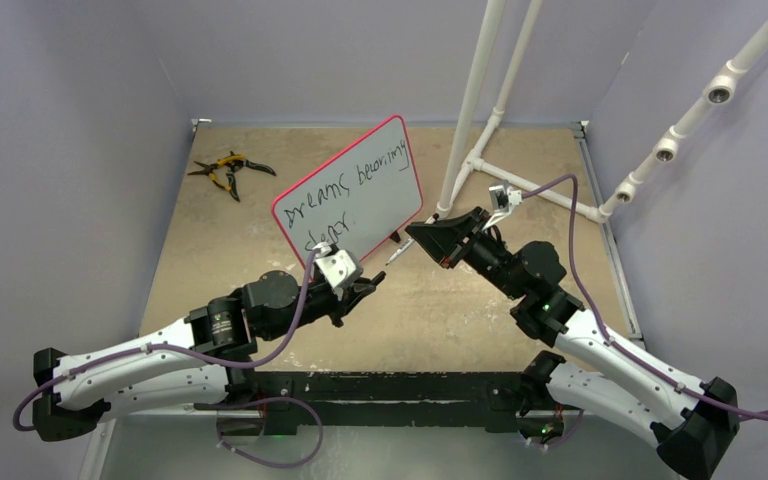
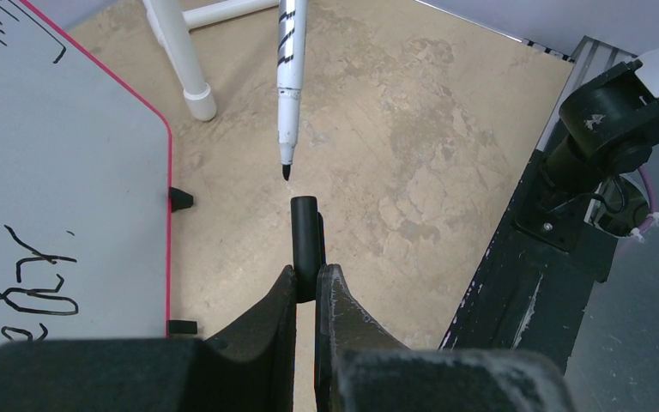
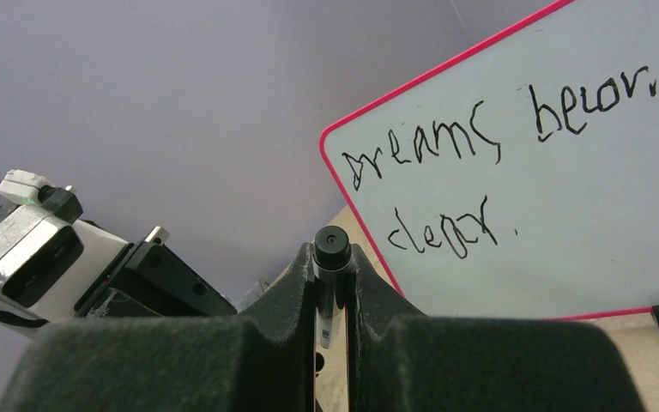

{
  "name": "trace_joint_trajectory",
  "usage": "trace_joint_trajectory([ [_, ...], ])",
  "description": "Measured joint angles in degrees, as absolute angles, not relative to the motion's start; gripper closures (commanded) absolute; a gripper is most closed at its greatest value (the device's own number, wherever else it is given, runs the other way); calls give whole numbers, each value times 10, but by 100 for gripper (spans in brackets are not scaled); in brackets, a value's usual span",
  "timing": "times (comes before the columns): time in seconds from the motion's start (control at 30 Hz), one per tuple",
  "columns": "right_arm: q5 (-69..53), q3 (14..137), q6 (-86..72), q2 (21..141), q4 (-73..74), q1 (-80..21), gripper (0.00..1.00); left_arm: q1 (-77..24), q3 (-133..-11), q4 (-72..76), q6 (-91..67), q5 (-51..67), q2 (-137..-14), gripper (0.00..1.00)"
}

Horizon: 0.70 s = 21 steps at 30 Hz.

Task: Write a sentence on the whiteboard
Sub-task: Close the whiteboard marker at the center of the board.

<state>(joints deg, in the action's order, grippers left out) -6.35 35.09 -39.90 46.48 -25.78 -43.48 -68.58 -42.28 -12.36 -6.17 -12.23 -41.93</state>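
tan tabletop [image 1: 440, 310], pliers [image 1: 228, 172] left of whiteboard [image 1: 360, 200], pipe frame [image 1: 480, 100] right, left hand [image 2: 309, 279] pinching cap [image 2: 305, 232], right hand [image 3: 333, 275] clamping marker [image 3: 332, 246]

Light: soft, even, from above. Shadows: faint, soft-edged, on the table [image 1: 440, 300]. Whiteboard [image 1: 360, 185] face: dull grey. Focus: overhead view sharp; fingers [image 2: 257, 343] blurred along the bottom of both wrist views.
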Motion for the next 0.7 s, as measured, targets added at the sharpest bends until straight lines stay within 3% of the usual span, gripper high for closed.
trace_joint_trajectory([
  [0.7,-101,351,-414,472,-255,-435,100,-686,-423,-124,-62,-126,-411,100],
])
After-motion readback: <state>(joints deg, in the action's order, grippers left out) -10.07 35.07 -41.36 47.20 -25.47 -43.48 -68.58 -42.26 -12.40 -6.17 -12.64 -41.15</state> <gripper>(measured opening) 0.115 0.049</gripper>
